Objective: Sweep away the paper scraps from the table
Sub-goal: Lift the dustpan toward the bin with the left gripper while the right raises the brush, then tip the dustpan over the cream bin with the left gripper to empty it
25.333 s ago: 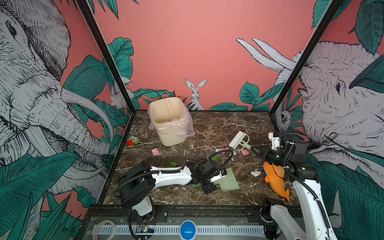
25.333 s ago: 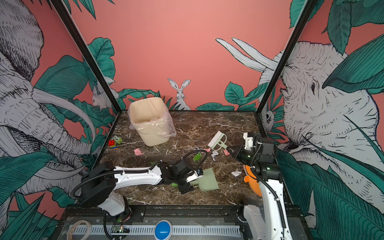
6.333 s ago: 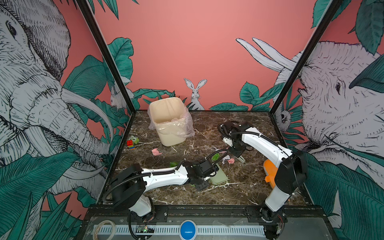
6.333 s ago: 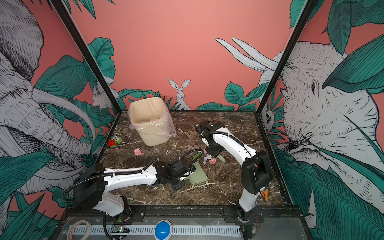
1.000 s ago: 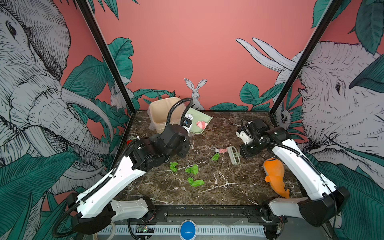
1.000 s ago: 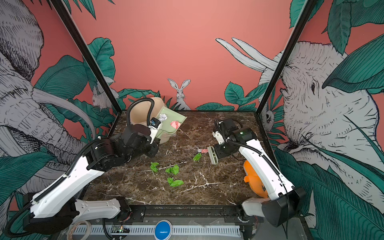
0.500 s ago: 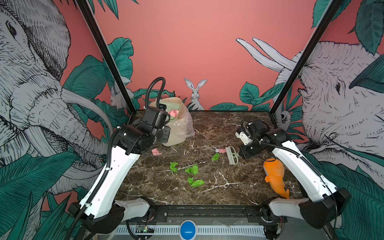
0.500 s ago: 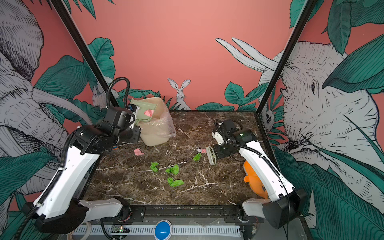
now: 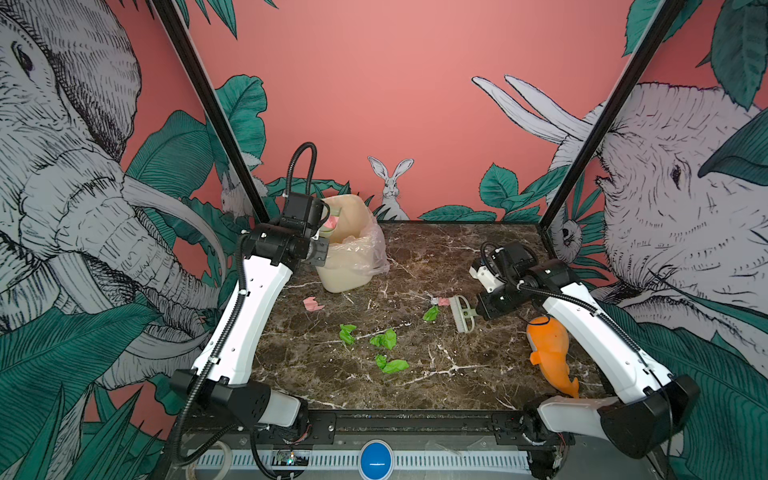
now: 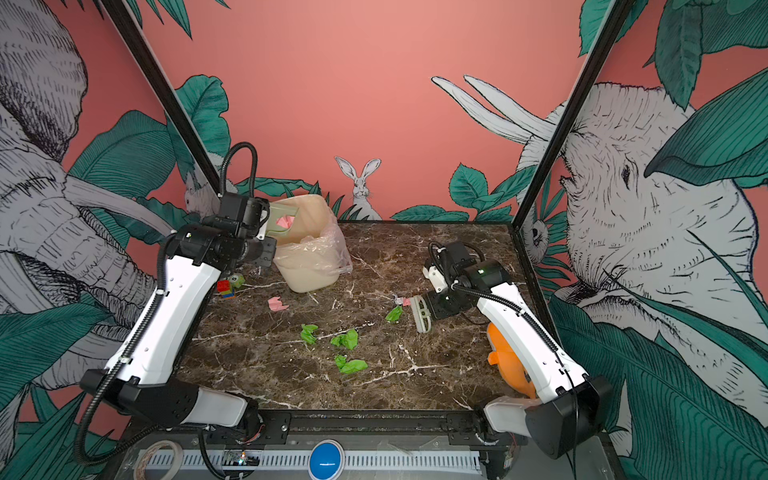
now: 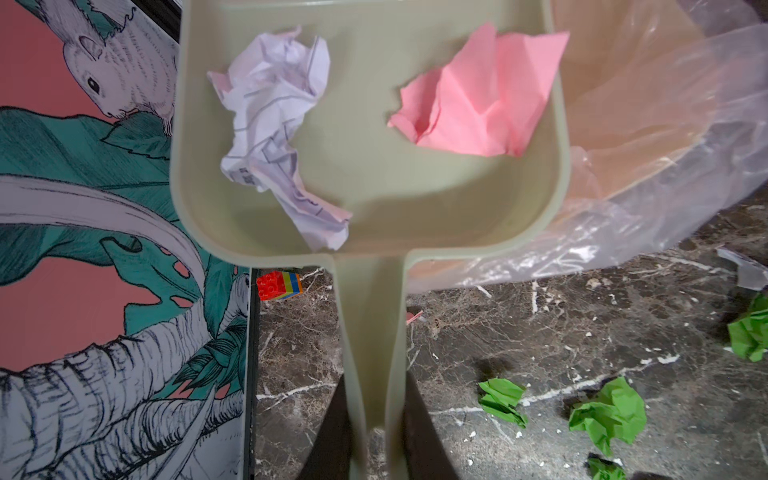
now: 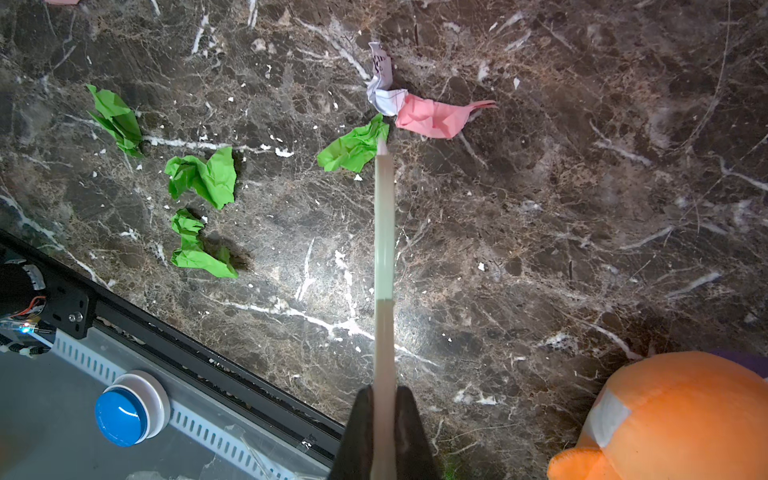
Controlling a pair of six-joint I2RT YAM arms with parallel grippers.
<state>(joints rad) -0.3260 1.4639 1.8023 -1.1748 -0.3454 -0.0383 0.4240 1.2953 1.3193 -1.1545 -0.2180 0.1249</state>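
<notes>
1. Currently the left arm is raised with its elbow bent and the wrist up by the lined bin (image 9: 353,266). The left gripper (image 11: 376,436) is clamped on the dustpan (image 11: 374,187) handle.
2. A white scrap (image 11: 274,120) and a pink scrap (image 11: 478,95) lie in the pan, ahead of the fingers.
3. The right arm is stretched forward and low. The right gripper (image 12: 384,419) pinches the brush (image 12: 384,232) tight; whether the brush touches the table (image 9: 436,374) is unclear.
4. One green scrap (image 12: 353,149) sits at the brush tip, and more green scraps (image 9: 384,338) lie on the table off to the gripper's side.
</notes>
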